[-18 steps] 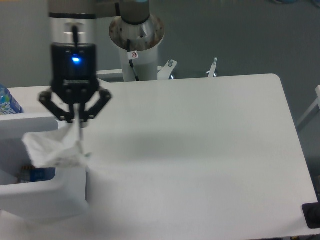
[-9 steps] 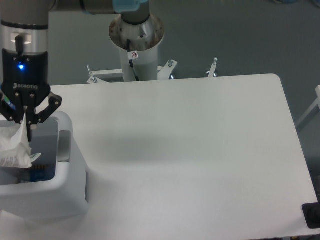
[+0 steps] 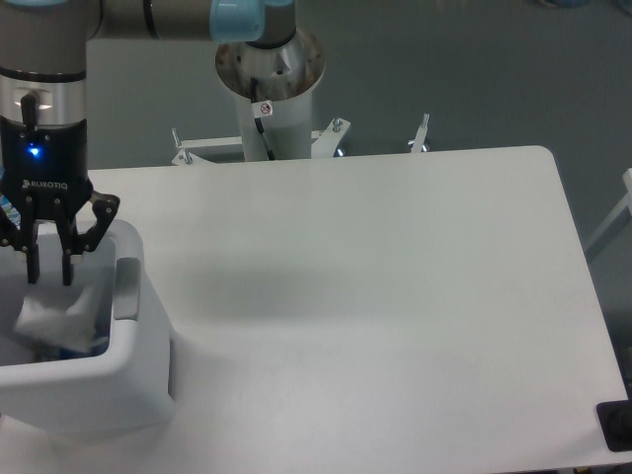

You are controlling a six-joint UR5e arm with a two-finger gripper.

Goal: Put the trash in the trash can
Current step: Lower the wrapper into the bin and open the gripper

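White surface (image 3: 375, 296) with rounded corners, white trash can (image 3: 128, 380) with grey rim panel standing at its near left edge

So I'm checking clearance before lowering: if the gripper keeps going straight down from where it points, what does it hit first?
Most likely the crumpled wrapper lying inside the trash can, right beneath the gripper. Its fingers stand apart, holding nothing. Depth is hard to judge from this single view.
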